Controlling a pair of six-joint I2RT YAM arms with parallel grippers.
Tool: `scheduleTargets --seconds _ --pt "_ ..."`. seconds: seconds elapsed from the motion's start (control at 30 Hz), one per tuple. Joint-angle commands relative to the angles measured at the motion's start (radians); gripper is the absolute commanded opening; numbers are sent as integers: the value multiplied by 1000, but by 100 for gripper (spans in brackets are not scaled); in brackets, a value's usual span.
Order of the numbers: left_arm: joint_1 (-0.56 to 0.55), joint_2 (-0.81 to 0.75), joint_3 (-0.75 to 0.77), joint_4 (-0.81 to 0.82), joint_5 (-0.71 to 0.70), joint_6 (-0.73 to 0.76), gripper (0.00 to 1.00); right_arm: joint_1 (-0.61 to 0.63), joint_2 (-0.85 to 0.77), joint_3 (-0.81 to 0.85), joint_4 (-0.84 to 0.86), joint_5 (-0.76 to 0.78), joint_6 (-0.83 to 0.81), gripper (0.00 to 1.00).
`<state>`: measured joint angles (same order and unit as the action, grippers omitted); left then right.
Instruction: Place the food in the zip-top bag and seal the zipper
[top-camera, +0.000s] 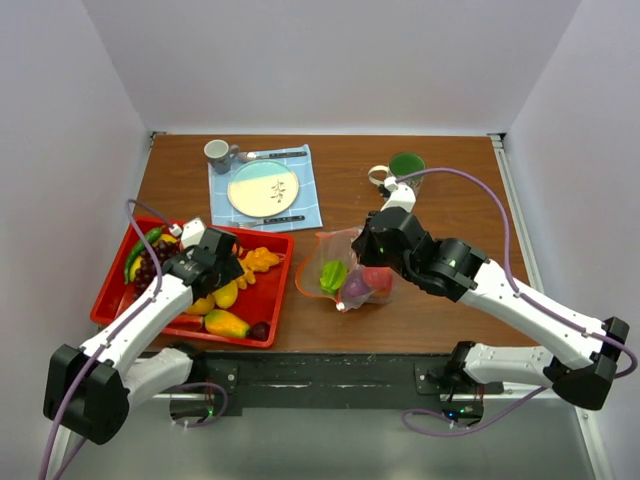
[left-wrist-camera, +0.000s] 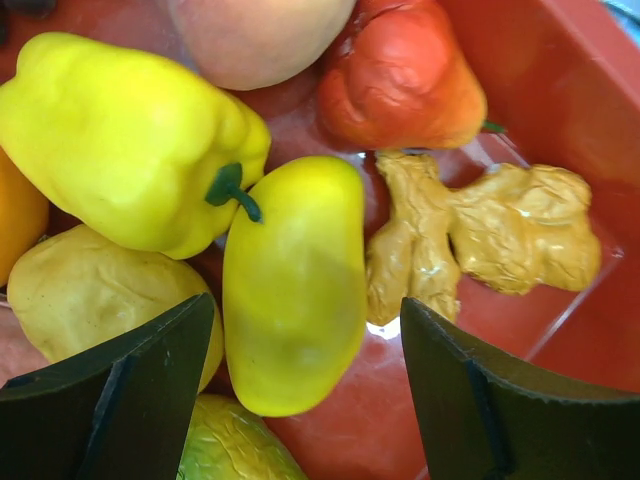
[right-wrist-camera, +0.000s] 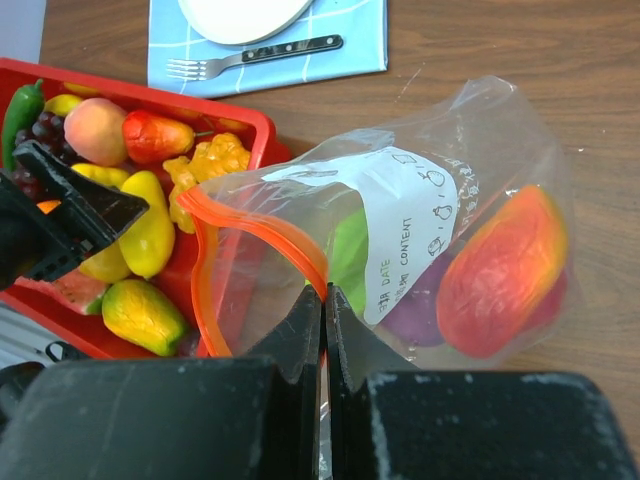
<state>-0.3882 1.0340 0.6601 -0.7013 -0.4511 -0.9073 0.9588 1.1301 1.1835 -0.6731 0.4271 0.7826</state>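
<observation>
The clear zip-top bag (top-camera: 345, 272) lies mid-table with its mouth held open; its orange zipper (right-wrist-camera: 262, 229) faces the tray. Inside it are a green fruit (top-camera: 332, 275), a purple one (right-wrist-camera: 415, 315) and a red-orange one (right-wrist-camera: 502, 272). My right gripper (right-wrist-camera: 325, 292) is shut on the bag's zipper edge. My left gripper (left-wrist-camera: 305, 345) is open, low over the red tray (top-camera: 275, 312), its jaws either side of a yellow mango-like fruit (left-wrist-camera: 293, 283). Around it lie a yellow pepper (left-wrist-camera: 125, 140), a ginger root (left-wrist-camera: 480, 235), a red fruit (left-wrist-camera: 400, 75) and a peach (left-wrist-camera: 255, 35).
A plate (top-camera: 263, 189) with fork and spoon sits on a blue cloth (top-camera: 300, 205) at the back, beside a grey cup (top-camera: 217, 152). A green cup (top-camera: 406, 165) stands at the back right. A green chilli (top-camera: 140, 250) and grapes lie at the tray's left end.
</observation>
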Motion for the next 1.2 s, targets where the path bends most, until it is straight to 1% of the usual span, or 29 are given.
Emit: scheduleTargets --seconds 0.0,0.23,0.33,0.43,0.47,0.53,0.57,0.63,0.67,0.77,0.83,0.87,0.97,1.0,1.03,1.13,1.17 --pt "20 20 -39 88 -21 -38 81 -3 -27 -7 46 -5 -9 0" --pt "22 89 -79 163 9 -54 82 -3 -18 -5 49 -16 -13 0" --pt "22 98 -83 172 9 -56 80 -3 -21 -2 44 -13 -11 0" --pt "20 84 -82 171 14 -48 73 -3 -18 -1 43 -13 -13 0" --pt "20 77 -80 168 15 -45 67 -3 -18 1 41 -13 -13 0" --pt "20 48 -68 154 25 -32 61 -2 -12 5 41 -11 -13 0" --pt "20 34 -63 148 28 -25 53 -3 -12 10 41 -11 -11 0" --pt "20 -9 -47 129 44 -7 47 -2 -4 14 40 -14 -13 0" --pt "22 -23 -40 123 54 1 42 -3 -1 21 41 -17 -14 0" --pt "20 -78 -2 91 86 36 33 -2 11 36 41 -18 -14 0" --pt "20 -124 25 66 110 68 31 -2 17 44 41 -19 -17 0" --pt "20 -141 35 65 124 83 27 -2 25 50 38 -19 -17 0" --pt "22 -202 78 68 210 137 25 -2 33 56 35 -14 -20 0" --pt "18 -216 90 75 244 156 24 -2 37 57 33 -13 -22 0" --pt "18 -239 111 94 314 159 24 -3 39 62 30 -14 -20 0" --pt "3 -264 168 114 420 147 24 -3 56 83 20 -5 -20 0" --pt "-9 -268 183 120 436 140 24 -2 60 96 14 2 -22 0"
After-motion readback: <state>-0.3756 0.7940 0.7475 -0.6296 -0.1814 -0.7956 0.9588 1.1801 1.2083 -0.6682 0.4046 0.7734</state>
